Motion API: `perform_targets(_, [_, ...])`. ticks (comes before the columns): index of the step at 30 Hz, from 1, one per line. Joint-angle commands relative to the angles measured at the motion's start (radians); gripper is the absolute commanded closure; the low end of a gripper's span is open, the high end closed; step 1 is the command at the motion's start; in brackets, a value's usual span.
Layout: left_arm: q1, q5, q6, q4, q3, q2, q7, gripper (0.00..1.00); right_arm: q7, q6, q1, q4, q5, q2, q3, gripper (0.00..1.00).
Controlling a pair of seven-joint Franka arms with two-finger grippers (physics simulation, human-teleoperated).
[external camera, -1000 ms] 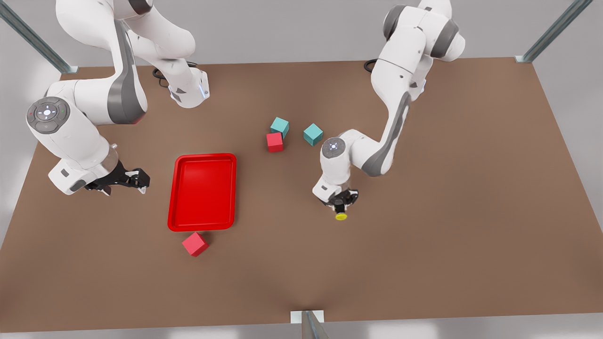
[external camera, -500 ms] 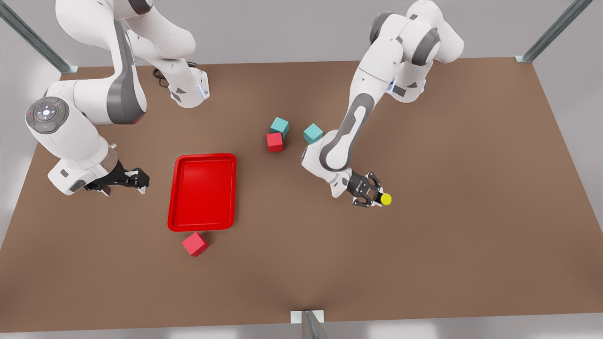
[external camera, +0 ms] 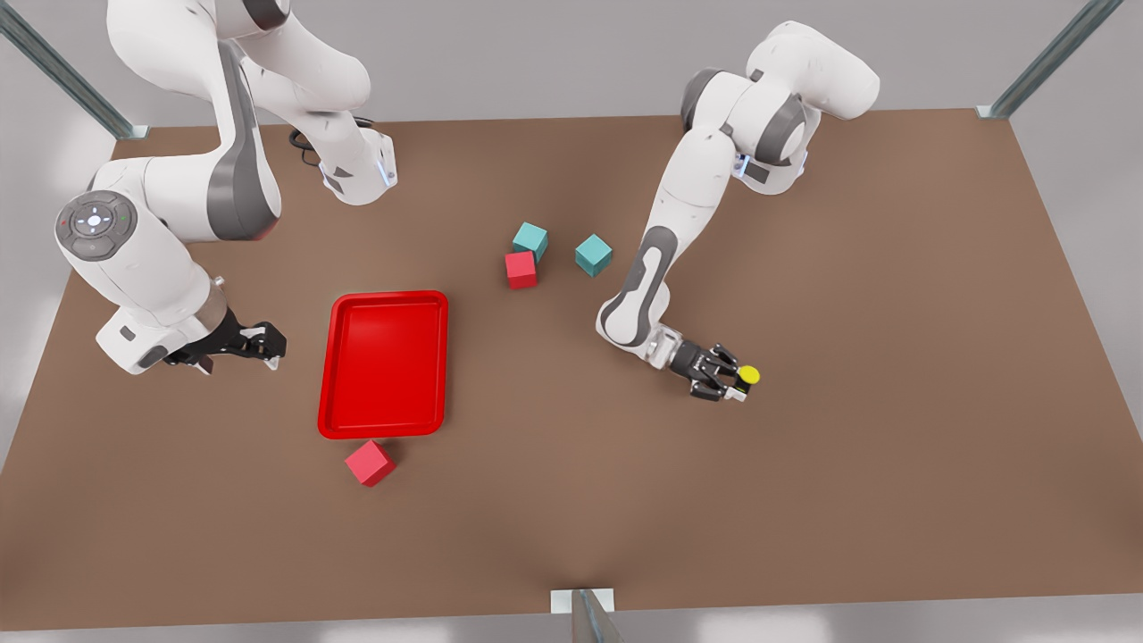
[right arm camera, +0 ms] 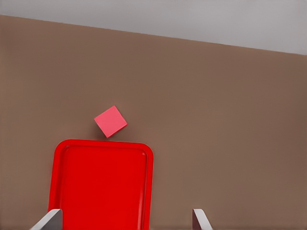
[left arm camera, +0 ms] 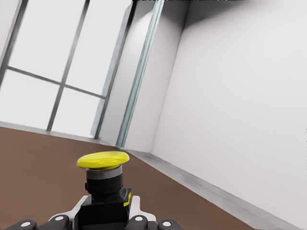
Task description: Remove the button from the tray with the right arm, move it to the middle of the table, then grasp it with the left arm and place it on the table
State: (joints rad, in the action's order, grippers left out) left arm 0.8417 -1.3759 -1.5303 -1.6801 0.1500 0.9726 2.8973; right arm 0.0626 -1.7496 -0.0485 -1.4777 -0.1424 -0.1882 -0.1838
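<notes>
Brown matte table (external camera: pixel 893 357), left gripper (external camera: pixel 734 382) carrying the button (external camera: pixel 748 375) away from the cubes.

Within a second the left gripper had swung from pointing down to lying nearly level, its fingers clamped on the button's black boxy body (left arm camera: pixel 103 208), the round yellow cap (left arm camera: pixel 102 160) jutting beyond the fingertips; setting down was judged next. Off to the side, the right gripper (external camera: pixel 259 344) waited with fingers (right arm camera: pixel 48 220) apart, the glossy, rounded-rim red tray (right arm camera: pixel 60 158) just ahead of them.
</notes>
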Motion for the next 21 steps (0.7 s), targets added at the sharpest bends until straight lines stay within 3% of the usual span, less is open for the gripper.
perform_targets(1, [-0.004, -0.014, 0.016, -0.001, 0.000, -0.002, 0.194, 0.65, -0.009, -0.001, -0.001, 0.001, 0.000, 0.001, 0.000, 0.00])
perform_targets(9, [0.014, 0.136, -0.002, 0.000, -0.006, -0.003, -0.458, 0.66, -0.006, -0.001, -0.001, -0.001, -0.002, 0.001, 0.000, 0.00])
perform_targets(19, [0.004, 0.139, -0.042, 0.026, -0.006, 0.024, -0.484, 0.65, -0.004, -0.001, -0.001, 0.001, -0.003, 0.001, 0.000, 0.00])
perform_targets(20, [0.005, 0.138, -0.042, 0.026, -0.006, 0.024, -0.484, 0.54, -0.006, -0.001, -0.004, 0.001, -0.002, 0.001, 0.000, 0.00])
perform_targets(21, [0.005, 0.138, -0.042, 0.026, -0.006, 0.024, -0.484, 0.21, -0.004, -0.001, -0.001, 0.001, -0.003, 0.001, 0.000, 0.00])
